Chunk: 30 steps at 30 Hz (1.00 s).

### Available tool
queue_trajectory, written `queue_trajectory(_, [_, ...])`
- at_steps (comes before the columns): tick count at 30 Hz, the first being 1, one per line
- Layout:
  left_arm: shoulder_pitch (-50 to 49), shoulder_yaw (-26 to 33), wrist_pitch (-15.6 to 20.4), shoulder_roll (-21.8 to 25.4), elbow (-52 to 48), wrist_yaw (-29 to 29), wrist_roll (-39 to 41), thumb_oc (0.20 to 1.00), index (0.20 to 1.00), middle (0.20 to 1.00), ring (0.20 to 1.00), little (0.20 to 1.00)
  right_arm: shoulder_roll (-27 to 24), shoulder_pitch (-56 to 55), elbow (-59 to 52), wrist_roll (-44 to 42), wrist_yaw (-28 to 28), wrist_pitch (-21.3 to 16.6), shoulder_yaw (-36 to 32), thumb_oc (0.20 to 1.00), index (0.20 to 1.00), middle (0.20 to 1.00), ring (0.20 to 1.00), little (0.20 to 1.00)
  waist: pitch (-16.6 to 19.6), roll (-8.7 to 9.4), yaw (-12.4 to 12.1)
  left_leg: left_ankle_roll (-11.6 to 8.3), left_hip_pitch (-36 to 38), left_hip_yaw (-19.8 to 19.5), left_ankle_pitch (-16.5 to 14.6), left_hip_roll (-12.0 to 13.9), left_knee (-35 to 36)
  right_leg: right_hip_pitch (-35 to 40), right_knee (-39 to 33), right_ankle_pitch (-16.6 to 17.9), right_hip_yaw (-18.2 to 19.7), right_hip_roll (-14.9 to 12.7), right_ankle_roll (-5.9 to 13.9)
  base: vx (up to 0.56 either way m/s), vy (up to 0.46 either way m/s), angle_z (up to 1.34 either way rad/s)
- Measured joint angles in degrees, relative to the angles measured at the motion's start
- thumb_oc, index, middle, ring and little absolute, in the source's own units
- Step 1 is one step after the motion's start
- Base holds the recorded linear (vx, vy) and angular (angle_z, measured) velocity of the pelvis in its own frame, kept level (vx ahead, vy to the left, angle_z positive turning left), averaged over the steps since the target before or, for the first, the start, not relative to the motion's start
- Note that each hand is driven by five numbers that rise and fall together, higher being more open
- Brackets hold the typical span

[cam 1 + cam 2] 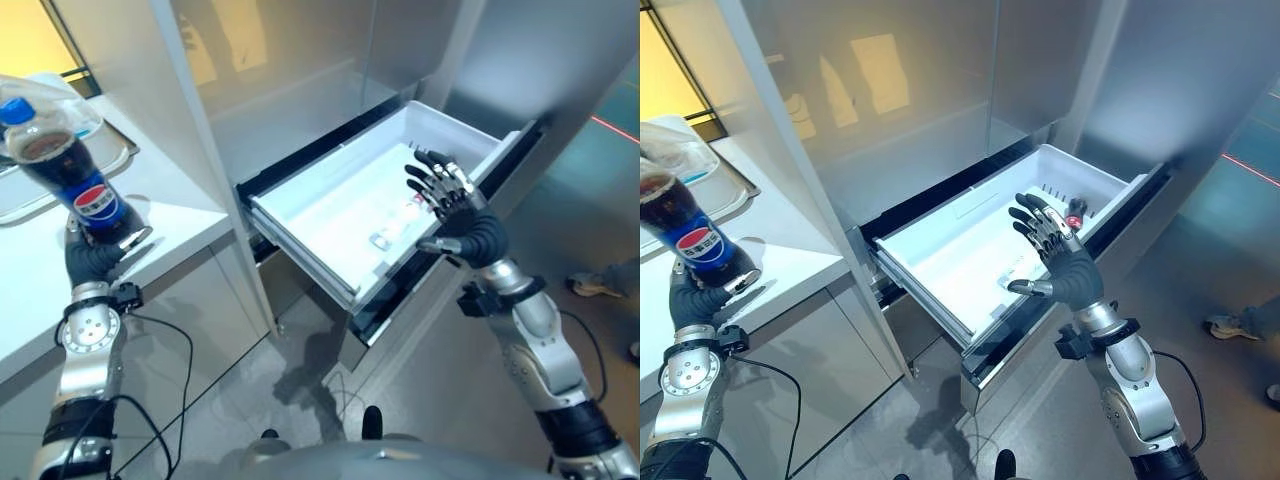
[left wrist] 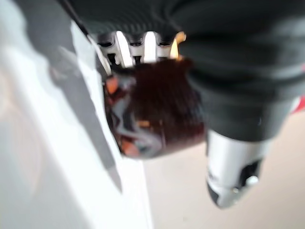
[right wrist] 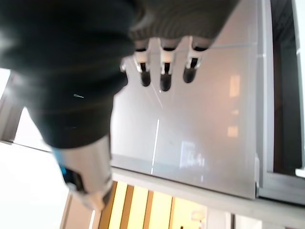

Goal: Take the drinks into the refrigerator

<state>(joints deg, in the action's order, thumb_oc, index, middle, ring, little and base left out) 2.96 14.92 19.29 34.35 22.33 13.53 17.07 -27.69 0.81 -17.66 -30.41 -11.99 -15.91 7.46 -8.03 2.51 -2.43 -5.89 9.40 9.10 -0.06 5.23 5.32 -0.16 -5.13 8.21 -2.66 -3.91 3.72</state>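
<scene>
Left eye view: we see the left robot hand [image 1: 92, 255] at the far left, its fingers open round the lower part of a cola bottle [image 1: 68, 172] with a blue cap, dark drink and a blue label. The bottle leans a little to the left, and its base sits on the white desk [image 1: 170, 200], near the desk's front edge. In the left wrist view the dark drink [image 2: 159, 112] shows between the fingers and the thumb, but we read that robot hand as not yet closed on the bottle.

To the right of the desk stands the refrigerator [image 1: 300, 60], its tall grey doors closed above and its white drawer [image 1: 330, 205] pulled out toward us. The right robot hand [image 1: 452, 200] is raised over the drawer's right front part, fingers spread and nearly straight, thumb out to the side, holding nothing. In the right eye view a small object with a red part [image 1: 1076, 210] lies in the drawer just beyond those fingers; we cannot tell what it is. A person's shoe [image 1: 597, 283] shows on the floor at the far right.
</scene>
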Motion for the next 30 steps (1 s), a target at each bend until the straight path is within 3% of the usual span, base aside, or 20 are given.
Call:
queue_trajectory(7, [2.05,0.35,-0.04,2.84,3.16,0.34,0.03,1.0,1.0,1.0,1.0,1.0,-0.02,-0.37,-0.18,-1.2,-0.13,0.02,0.16,1.0,1.0,1.0,1.0,1.0,0.44,1.42,0.46,0.01,-0.11,3.64,-0.02,-0.49,-0.01,-2.14,0.01,1.35,3.74,0.3,0.08,0.0,0.032,-0.26])
queue_trajectory(15, [3.06,0.31,0.08,2.98,3.08,1.88,0.02,1.0,1.0,1.0,1.0,1.0,-0.03,-0.6,-0.3,-1.28,-0.18,0.04,0.2,1.0,1.0,1.0,1.0,1.0,-0.06,2.33,0.2,0.06,-0.27,4.99,-0.31,-0.35,0.04,-3.14,0.0,1.56,5.06,0.68,0.31,0.01,0.017,-0.09])
queue_trajectory(16, [3.17,0.27,0.08,2.98,3.06,1.93,0.03,0.931,0.931,0.931,0.931,0.931,-0.03,-0.73,-0.31,-1.28,-0.21,0.04,0.2,1.0,1.0,1.0,1.0,1.0,-0.08,2.39,0.24,0.05,-0.27,4.99,-0.32,-0.34,0.04,-3.17,0.0,1.56,5.07,0.71,0.31,0.0,0.0,0.0])
queue_trajectory(17, [3.2,0.25,0.09,2.98,3.0,1.92,0.02,0.683,0.683,0.683,0.683,0.683,-0.03,-0.86,-0.31,-1.28,-0.21,0.05,0.2,1.0,1.0,1.0,1.0,1.0,-0.1,2.44,0.23,0.05,-0.27,4.99,-0.32,-0.33,0.04,-3.17,0.0,1.56,5.08,0.72,0.31,0.0,0.0,0.0])
queue_trajectory(18, [3.2,0.22,0.17,2.98,2.82,1.9,0.02,0.366,0.366,0.366,0.366,0.366,-0.03,-0.97,-0.31,-1.28,-0.23,0.06,0.2,1.0,1.0,1.0,1.0,1.0,-0.14,2.52,0.23,0.05,-0.3,4.99,-0.32,-0.33,0.04,-3.18,0.0,1.56,5.08,0.72,0.32,0.0,0.0,0.0])
queue_trajectory(19, [3.23,0.15,0.15,2.95,2.59,1.91,0.04,0.2,0.2,0.2,0.2,0.2,-0.03,-1.1,-0.32,-1.28,-0.25,0.06,0.2,1.0,1.0,1.0,1.0,1.0,-0.15,2.62,0.33,0.05,-0.29,4.99,-0.32,-0.33,0.04,-3.19,-0.02,1.57,5.09,0.72,0.32,0.0,0.0,0.0])
queue_trajectory(30, [3.41,-0.69,0.07,2.89,1.22,2.06,-0.03,0.2,0.2,0.2,0.2,0.2,-0.02,-2.34,-0.33,-1.25,-0.99,0.14,0.19,1.0,1.0,1.0,1.0,1.0,-0.14,3.41,0.67,0.05,0.06,5.05,-0.32,-0.35,0.04,-2.76,-0.02,1.75,5.2,0.75,0.27,0.0,0.0,0.0])
